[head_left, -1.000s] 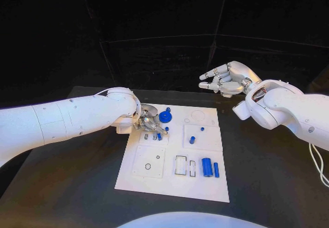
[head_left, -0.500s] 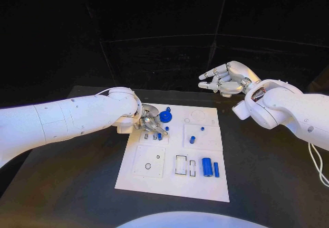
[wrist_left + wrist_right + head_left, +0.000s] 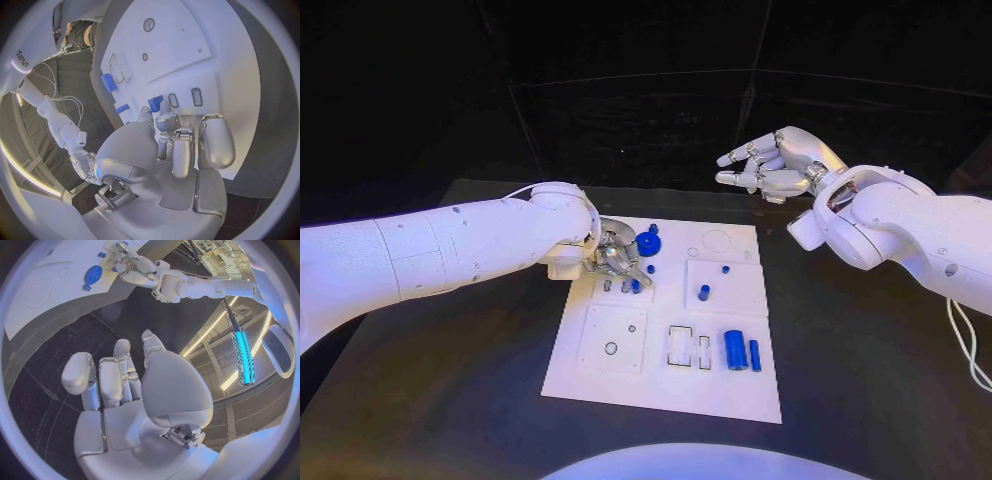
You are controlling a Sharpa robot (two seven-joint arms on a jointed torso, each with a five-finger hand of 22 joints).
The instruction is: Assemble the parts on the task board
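The white task board lies in the middle of the black table. My left hand hovers low over the board's far left corner. Its thumb and a fingertip meet on a small blue part that stands in a slot beside two empty slots. In the head view this small blue part shows just under the hand. A round blue gear sits next to the hand. My right hand is raised above the table's far edge, fingers loosely apart, holding nothing.
Two small blue pegs stand on the board's right half. Two blue cylinders lie near its front right, beside empty rectangular slots. The board, the gear and my left hand also show in the right wrist view.
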